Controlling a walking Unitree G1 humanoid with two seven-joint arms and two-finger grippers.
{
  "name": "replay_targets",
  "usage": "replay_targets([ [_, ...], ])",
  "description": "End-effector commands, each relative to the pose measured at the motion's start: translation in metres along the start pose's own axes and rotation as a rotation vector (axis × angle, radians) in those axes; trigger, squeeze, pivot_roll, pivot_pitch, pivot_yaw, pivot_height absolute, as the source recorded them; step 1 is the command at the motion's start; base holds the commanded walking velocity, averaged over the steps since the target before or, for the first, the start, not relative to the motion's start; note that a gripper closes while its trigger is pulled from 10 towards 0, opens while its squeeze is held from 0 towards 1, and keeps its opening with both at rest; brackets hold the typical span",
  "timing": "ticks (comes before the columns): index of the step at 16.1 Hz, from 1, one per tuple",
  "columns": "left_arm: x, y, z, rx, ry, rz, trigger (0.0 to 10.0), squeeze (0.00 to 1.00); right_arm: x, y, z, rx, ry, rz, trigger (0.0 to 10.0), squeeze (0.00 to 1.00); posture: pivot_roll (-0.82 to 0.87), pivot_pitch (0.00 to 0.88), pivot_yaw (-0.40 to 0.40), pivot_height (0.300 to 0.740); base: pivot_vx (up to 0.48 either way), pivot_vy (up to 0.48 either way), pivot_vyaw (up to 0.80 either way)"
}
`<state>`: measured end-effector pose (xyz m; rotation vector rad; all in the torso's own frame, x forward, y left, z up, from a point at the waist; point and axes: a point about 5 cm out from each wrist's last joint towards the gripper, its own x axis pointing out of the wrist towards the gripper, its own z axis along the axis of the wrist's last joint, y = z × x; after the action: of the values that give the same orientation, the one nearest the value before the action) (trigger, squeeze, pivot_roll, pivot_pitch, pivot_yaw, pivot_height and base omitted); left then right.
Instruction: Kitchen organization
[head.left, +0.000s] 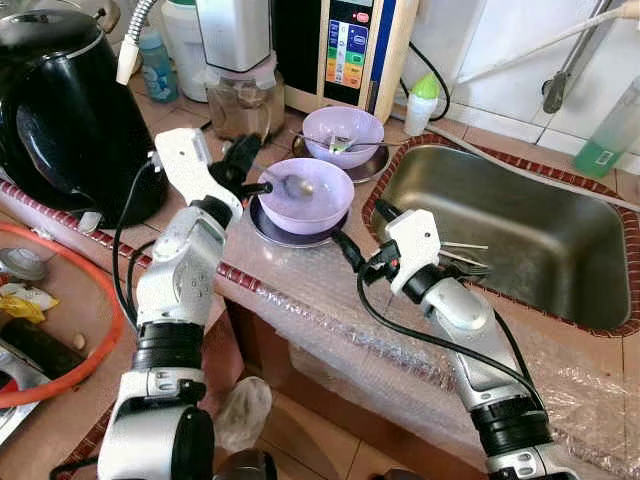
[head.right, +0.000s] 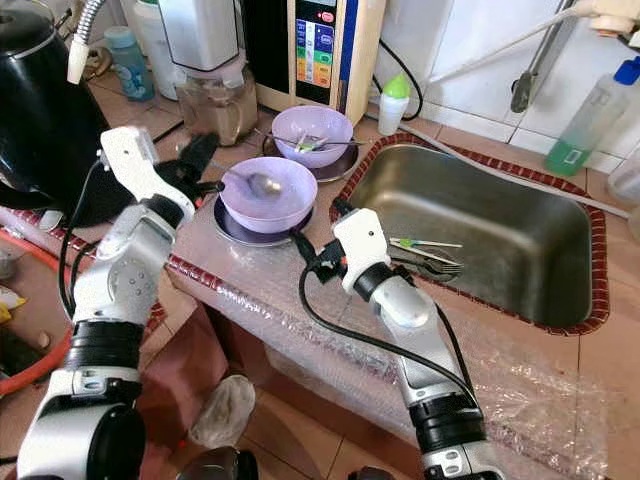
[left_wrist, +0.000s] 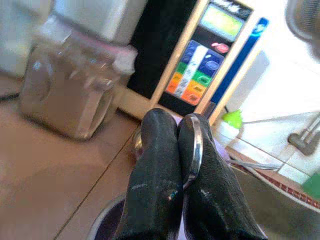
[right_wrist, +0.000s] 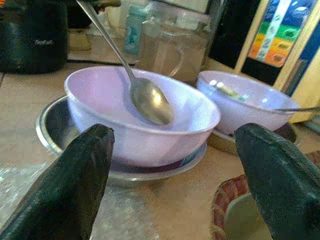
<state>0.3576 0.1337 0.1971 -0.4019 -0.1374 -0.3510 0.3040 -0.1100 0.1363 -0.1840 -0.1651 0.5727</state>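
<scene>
A metal spoon (head.left: 298, 184) hangs with its head over the near purple bowl (head.left: 325, 208), which sits on a metal plate (head.left: 272, 231). My left gripper (head.left: 258, 183) is shut on the spoon's handle (left_wrist: 196, 145), just left of that bowl. A second purple bowl (head.left: 343, 135) with utensils in it stands behind. My right gripper (head.left: 364, 229) is open, low over the counter between the near bowl and the steel sink (head.left: 500, 225); in its wrist view the fingers (right_wrist: 75, 180) frame the near bowl (right_wrist: 100, 95) and the spoon (right_wrist: 149, 102).
A black cooker (head.left: 60, 110) stands at far left, with a blender jar (head.left: 240, 95) and a water purifier (head.left: 345, 45) along the back. Cutlery (head.left: 462, 256) lies in the sink. A green-capped bottle (head.left: 422, 100) stands behind it. Bubble wrap (head.left: 330, 310) covers the counter's front edge.
</scene>
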Motion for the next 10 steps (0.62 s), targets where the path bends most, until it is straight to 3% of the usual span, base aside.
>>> replay_targets([
  [1, 0.01, -0.023, 0.029, 0.075, -0.068, -0.136, 0.0, 0.0, 0.0, -0.011, 0.005, -0.01, -0.025, -0.044, 10.0, 0.0, 0.0, 0.017, 0.033, 0.74, 0.0, 0.0, 0.0],
  [5, 0.015, -0.049, 0.049, 0.148, -0.096, -0.303, 0.0, 0.0, 0.0, -0.018, 0.01, -0.031, -0.05, -0.083, 10.0, 0.0, 0.0, 0.017, 0.034, 0.74, 0.0, 0.0, 0.0],
  [7, 0.016, -0.068, 0.058, 0.238, -0.101, -0.416, 0.0, 0.0, 0.0, -0.026, 0.015, -0.064, -0.073, -0.141, 10.0, 0.0, 0.0, 0.017, 0.035, 0.74, 0.0, 0.0, 0.0],
  [9, 0.015, -0.083, 0.051, 0.274, -0.047, -0.516, 0.0, 0.0, 0.0, -0.034, 0.021, -0.112, -0.097, -0.198, 10.0, 0.0, 0.0, 0.016, 0.036, 0.74, 0.0, 0.0, 0.0],
  [10, 0.013, -0.091, 0.037, 0.291, -0.003, -0.564, 0.0, 0.0, -0.001, -0.038, 0.023, -0.133, -0.101, -0.226, 10.0, 0.0, -0.01, 0.016, 0.043, 0.74, 0.0, 0.0, 0.0],
])
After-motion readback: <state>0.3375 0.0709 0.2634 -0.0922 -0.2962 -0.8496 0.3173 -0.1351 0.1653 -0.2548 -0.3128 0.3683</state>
